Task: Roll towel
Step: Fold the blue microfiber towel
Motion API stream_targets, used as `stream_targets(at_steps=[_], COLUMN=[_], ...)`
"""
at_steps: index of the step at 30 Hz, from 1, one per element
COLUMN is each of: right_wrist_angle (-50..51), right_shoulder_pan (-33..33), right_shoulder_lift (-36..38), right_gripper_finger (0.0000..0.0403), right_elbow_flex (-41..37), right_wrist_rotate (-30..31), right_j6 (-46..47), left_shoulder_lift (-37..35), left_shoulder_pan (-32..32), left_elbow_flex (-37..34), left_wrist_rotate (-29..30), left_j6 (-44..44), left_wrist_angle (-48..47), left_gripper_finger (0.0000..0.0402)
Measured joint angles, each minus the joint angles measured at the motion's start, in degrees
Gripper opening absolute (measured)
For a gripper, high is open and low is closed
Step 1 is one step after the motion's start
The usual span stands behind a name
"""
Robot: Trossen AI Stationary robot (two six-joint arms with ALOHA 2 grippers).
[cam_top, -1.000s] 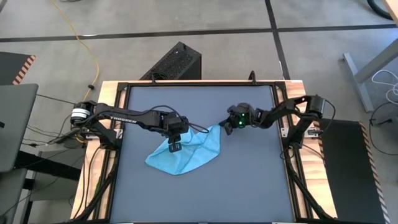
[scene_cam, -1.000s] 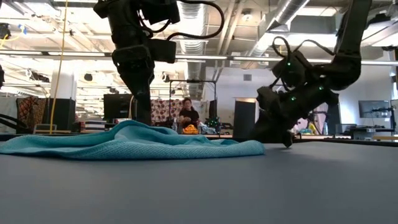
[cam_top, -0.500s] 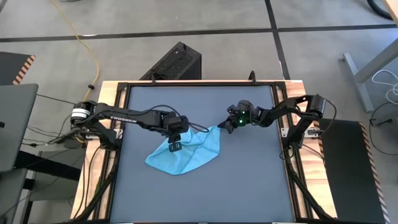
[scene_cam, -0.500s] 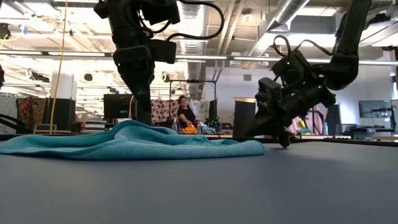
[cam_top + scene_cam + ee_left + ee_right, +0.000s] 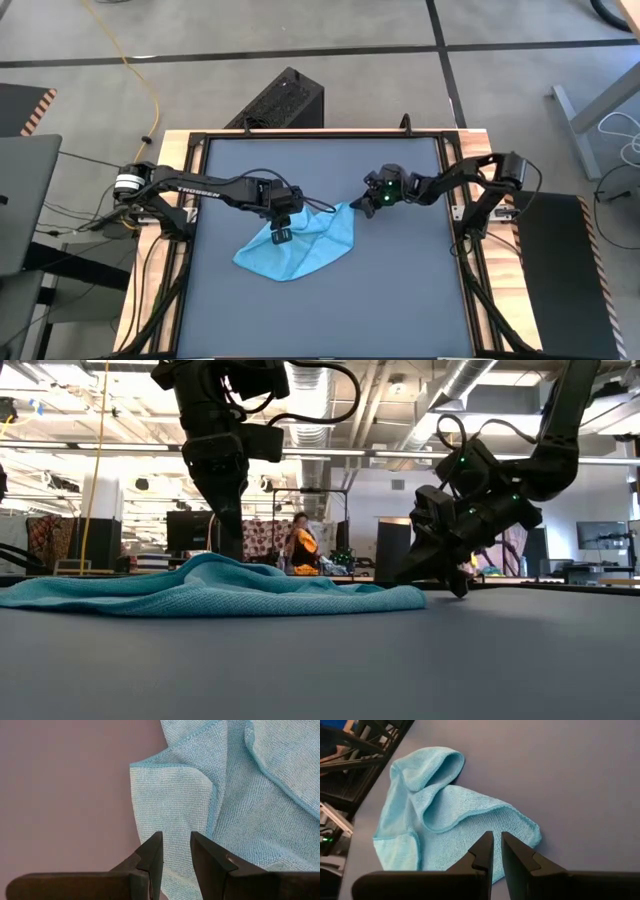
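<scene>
The towel (image 5: 298, 248) lay crumpled near the middle of the desk (image 5: 400, 310), unrolled, with folds and a turned-over corner. Over the last second my right pincer (image 5: 364, 205) had shifted a little, low over the desk at the towel's far right corner, and my left pincer (image 5: 281, 235) had stayed over the towel's upper left part. The cloth itself had not moved, so I judged the rolling not yet begun.

From above, the towel was a rumpled patch with both arms at its upper edge. The low view showed it as a low mound (image 5: 215, 588), with my right pincer (image 5: 459, 588) just beside its end. My wrist views alone showed both pincers slightly spread, pinching nothing, above the weave (image 5: 240, 795) and a looped fold (image 5: 427, 767).
</scene>
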State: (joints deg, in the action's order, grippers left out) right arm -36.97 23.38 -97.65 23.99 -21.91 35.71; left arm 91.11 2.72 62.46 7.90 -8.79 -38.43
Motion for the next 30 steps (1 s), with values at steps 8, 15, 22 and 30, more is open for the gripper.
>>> stream_targets(at_steps=[8, 15, 22, 30], right_wrist_angle=[0.7, -6.0, -11.7, -2.5], right_shoulder_pan=[2.8, 0.9, -0.1, -0.1], right_shoulder_lift=[0.0, -0.2, -0.3, -0.3], right_gripper_finger=[0.0064, 0.0064, 0.0064, 0.0064], right_elbow_flex=[-0.1, -0.3, 1.3, 4.3], right_wrist_rotate=[-4.8, -4.8, -5.1, -8.2], right_j6=[-3.0, -13.0, -9.1, -2.8], left_shoulder_lift=[0.0, 0.0, 0.0, 0.0], left_shoulder_pan=[0.0, 0.0, 0.0, 0.0], left_elbow_flex=[0.0, 0.0, 0.0, 0.0], left_wrist_rotate=[0.0, 0.4, 0.4, 0.4], left_j6=[0.0, 0.0, -1.3, -2.0], left_wrist_angle=[-0.2, -0.2, -0.3, -0.3], left_gripper_finger=[0.0088, 0.0088, 0.0088, 0.0088])
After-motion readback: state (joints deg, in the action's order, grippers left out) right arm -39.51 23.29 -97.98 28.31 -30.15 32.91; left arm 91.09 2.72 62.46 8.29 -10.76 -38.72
